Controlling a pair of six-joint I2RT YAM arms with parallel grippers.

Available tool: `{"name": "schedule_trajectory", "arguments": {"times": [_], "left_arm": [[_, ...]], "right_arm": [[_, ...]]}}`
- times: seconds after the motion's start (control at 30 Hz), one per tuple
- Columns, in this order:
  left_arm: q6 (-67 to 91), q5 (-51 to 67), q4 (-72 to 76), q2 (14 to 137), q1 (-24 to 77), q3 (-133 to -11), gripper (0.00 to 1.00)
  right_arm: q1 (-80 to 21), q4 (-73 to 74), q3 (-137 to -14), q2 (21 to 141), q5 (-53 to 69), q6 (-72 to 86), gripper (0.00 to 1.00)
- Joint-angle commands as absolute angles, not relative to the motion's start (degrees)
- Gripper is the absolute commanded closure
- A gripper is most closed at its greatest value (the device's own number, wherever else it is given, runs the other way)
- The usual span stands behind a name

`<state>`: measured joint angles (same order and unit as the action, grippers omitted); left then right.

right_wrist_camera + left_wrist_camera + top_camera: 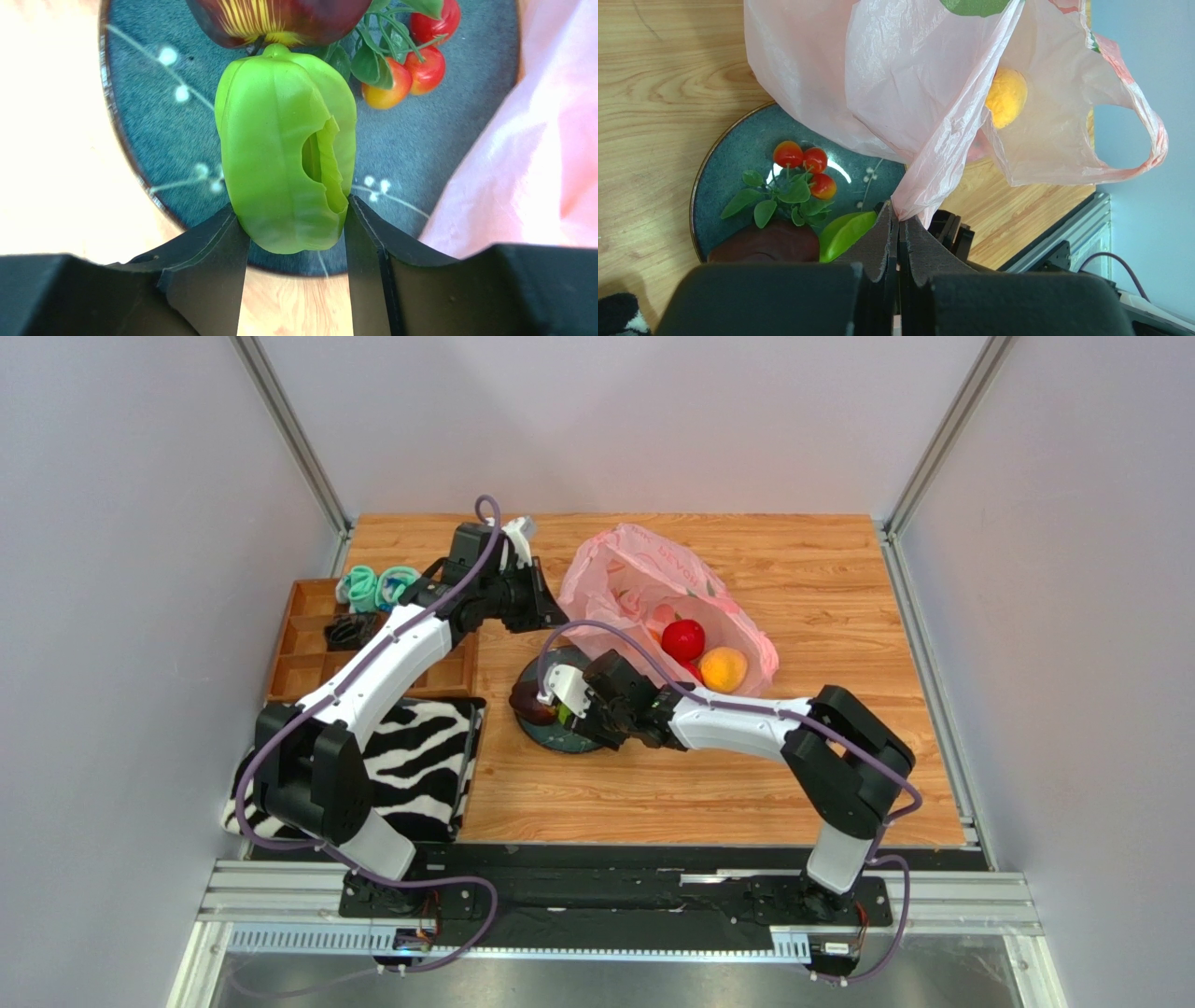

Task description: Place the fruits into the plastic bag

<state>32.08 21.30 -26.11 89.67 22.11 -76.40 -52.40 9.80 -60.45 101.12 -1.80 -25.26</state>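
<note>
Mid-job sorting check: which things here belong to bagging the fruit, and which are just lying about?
Job: translucent pink plastic bag, pinched by left gripper; green ridged toy fruit, gripped by right gripper; dark purple fruit; red berry sprig; bagged red apple and round orange fruit.
Lying about: blue-grey round plate, zebra-striped cloth, wooden compartment tray.

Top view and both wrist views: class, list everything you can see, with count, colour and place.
plastic bag: one, translucent pink, table's back centre
apple: one, red, inside bag
orange: one, orange, inside bag beside apple
plate: one, dark blue-grey, before bag
green fruit: one, green, on plate
dark purple fruit: one, dark purple, on plate
berries: three, red, leafy, on plate
tray: one, brown, back left
cloth: one, zebra-striped, near left
left tool: one, black, shut on plastic bag
right tool: one, black, gripping green fruit
</note>
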Motion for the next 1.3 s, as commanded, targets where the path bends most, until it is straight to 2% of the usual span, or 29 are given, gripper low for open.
{"name": "schedule_trajectory", "arguments": {"times": [0.0,0.33,0.6,0.9,1.27], "left_arm": [[32.78,21.44,-23.99,87.80,21.97,-76.73,1.00],[32.96,21.45,-23.56,88.07,21.97,-76.64,1.00],[34.10,20.30,-22.94,86.58,21.97,-75.68,1.00],[35.07,20.74,-21.62,85.17,21.97,-74.36,1.00],[33.31,19.95,-22.85,83.15,21.97,-74.88,1.00]], "right_arm": [[-53.52,10.63,-61.08,94.67,-2.98,-24.52,0.69],[-57.04,13.80,-61.00,86.15,-5.01,-22.77,0.82],[-57.57,13.09,-60.90,78.23,-7.47,-15.66,0.88],[-54.06,18.36,-64.60,72.52,-11.34,-9.59,0.90],[-43.69,18.63,-62.40,68.29,-5.90,-0.71,0.91]]}}
